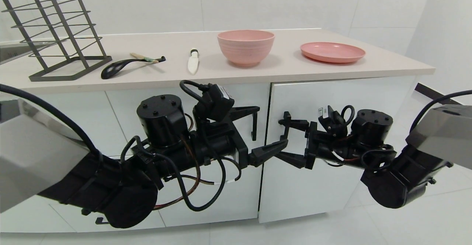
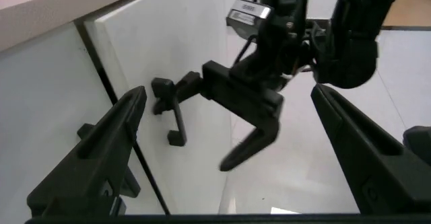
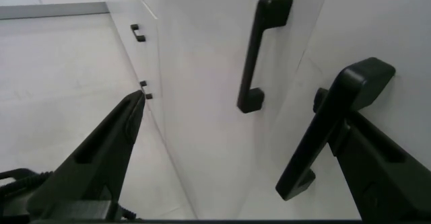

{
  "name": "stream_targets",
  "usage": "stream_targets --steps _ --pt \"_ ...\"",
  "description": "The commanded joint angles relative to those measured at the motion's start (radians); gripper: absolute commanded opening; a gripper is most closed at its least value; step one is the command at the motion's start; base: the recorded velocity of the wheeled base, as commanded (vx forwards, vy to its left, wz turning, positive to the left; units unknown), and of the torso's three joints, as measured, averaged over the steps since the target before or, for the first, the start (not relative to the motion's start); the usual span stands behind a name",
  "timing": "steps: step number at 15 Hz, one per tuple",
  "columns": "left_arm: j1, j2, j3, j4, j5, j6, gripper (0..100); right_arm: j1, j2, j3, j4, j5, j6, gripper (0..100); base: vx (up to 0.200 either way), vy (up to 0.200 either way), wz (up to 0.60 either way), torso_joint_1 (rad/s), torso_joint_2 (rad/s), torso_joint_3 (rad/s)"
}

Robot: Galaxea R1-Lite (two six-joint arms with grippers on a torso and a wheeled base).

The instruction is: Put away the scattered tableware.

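Note:
On the beige counter lie a black slotted spoon, a wooden-handled utensil and a white knife. A pink bowl stands to their right, and a pink plate sits further right. Both grippers hang below the counter edge, in front of the white cabinet doors, tips facing each other. My left gripper is open and holds nothing. My right gripper is open too, with its upper finger close to the right door's black handle.
A dark wire rack stands at the counter's left end. The right cabinet door looks slightly ajar at its left edge. The left door's black handle lies beyond the right door's handle. Pale floor tiles lie below.

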Motion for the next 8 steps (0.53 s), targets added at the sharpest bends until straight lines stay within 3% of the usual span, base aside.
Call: stream_targets --steps 1,4,6,8 --pt "-0.007 0.054 -0.058 0.0 0.002 -0.003 100 -0.012 -0.061 0.148 -0.037 0.018 0.0 100 0.0 0.0 0.0 0.0 0.0 0.0" --pt "-0.021 0.109 -0.13 0.0 0.014 -0.01 100 -0.014 -0.129 0.264 -0.067 0.02 -0.001 100 0.0 0.0 0.0 0.0 0.0 0.0" --pt "-0.06 0.171 -0.23 -0.002 0.037 -0.012 100 -0.012 -0.179 0.316 -0.068 0.02 -0.003 100 0.0 0.0 0.0 0.0 0.0 0.0" --pt "-0.11 0.214 -0.293 -0.003 0.043 -0.041 100 -0.014 -0.183 0.325 -0.068 0.017 -0.005 100 0.0 0.0 0.0 0.0 0.0 0.0"
